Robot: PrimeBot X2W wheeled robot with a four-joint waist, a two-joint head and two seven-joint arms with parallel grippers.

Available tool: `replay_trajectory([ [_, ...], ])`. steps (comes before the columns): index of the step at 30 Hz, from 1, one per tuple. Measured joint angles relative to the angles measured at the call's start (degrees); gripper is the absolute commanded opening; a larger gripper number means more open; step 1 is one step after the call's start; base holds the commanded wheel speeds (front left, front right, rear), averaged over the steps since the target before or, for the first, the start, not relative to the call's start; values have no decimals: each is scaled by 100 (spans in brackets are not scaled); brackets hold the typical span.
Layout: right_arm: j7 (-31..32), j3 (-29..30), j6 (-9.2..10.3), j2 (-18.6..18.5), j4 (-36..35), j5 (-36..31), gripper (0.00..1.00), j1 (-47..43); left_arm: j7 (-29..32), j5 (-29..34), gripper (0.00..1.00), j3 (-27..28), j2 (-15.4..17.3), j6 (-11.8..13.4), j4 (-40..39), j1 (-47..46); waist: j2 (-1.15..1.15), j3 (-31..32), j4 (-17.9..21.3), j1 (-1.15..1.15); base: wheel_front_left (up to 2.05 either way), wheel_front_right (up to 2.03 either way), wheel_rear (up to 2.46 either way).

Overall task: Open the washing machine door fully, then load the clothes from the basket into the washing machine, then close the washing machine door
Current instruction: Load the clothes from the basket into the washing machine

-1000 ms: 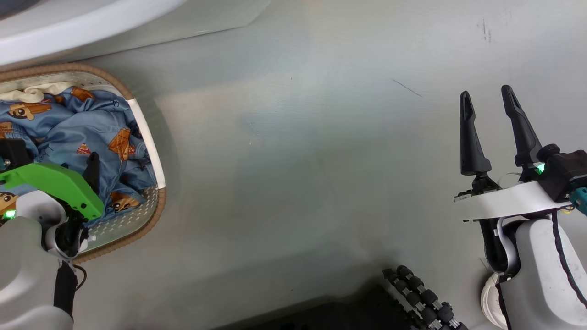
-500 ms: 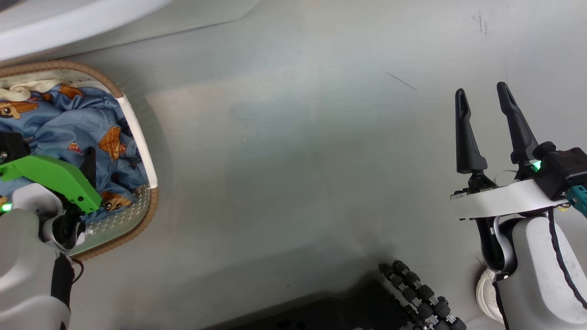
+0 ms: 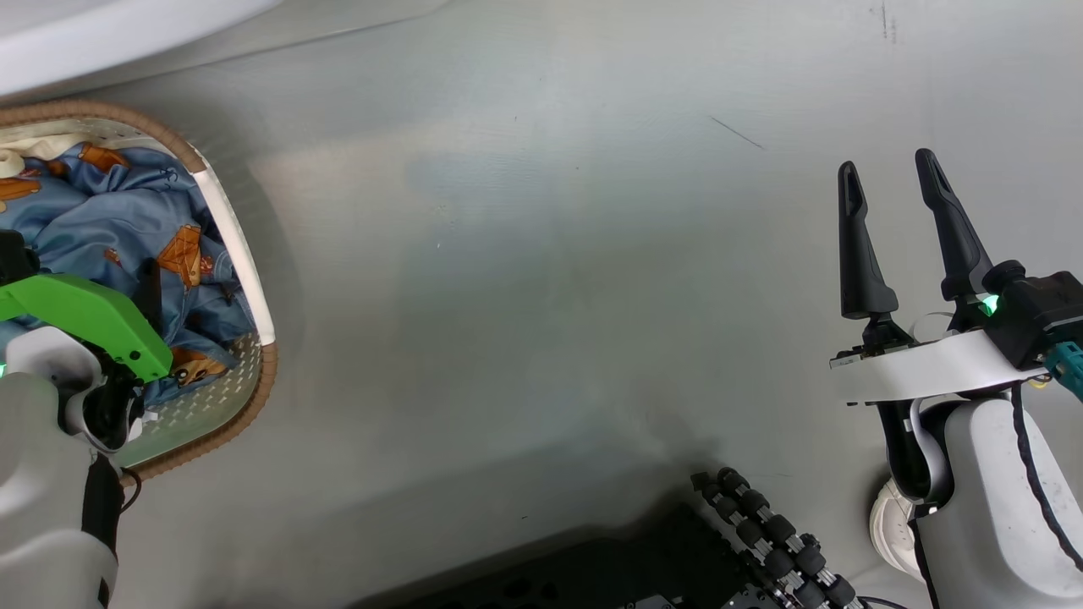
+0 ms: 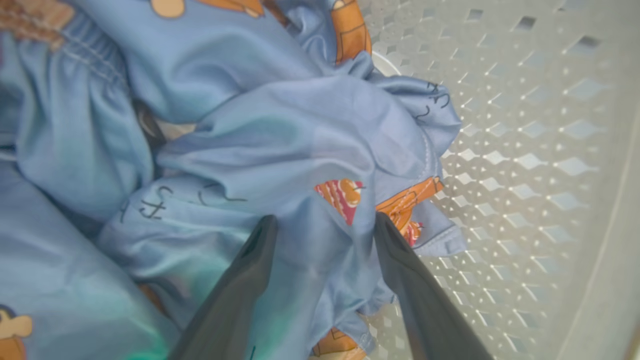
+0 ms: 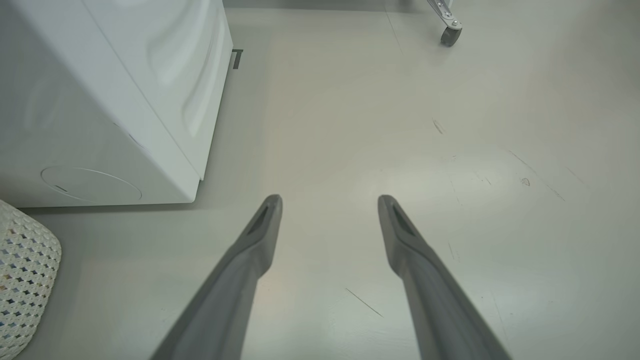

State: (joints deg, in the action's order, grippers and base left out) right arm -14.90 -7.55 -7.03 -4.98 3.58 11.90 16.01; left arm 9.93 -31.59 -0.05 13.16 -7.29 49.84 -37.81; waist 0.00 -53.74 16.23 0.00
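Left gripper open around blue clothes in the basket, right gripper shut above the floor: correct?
No. The right gripper is open above the floor, as the right wrist view shows. The rest holds: left gripper open around clothes in the basket.

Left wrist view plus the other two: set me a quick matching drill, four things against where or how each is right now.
Things:
1. left gripper
2. right gripper
3. clothes
4. washing machine

States:
A. heaped in the basket
B. open above bare floor
C. white body standing next to the basket
D. open, straddling a blue fold

Pairs: 1-D, 2-B, 3-A, 4-C
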Motion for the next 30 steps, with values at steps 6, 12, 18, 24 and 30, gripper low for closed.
replay_trajectory([
  [6,0,2,0,-2,-7,1,100,24,-109,42,100,-25,1,0,158,-101,0,-48,6,0,0,0,0],
  [12,0,4,0,-4,-20,1,100,114,-240,142,56,-94,24,0,302,-127,0,-71,-4,0,0,0,0],
  [18,0,37,0,-9,-21,1,100,121,-401,142,0,-133,22,0,388,-202,0,-74,-40,0,0,0,0],
  [24,0,97,0,-27,-12,-1,100,176,-584,141,0,-160,-76,0,523,-212,0,-12,-121,0,0,0,0],
  [30,0,163,0,-57,25,-46,100,177,-827,55,0,-200,-334,0,575,-196,0,140,-249,0,0,0,0],
])
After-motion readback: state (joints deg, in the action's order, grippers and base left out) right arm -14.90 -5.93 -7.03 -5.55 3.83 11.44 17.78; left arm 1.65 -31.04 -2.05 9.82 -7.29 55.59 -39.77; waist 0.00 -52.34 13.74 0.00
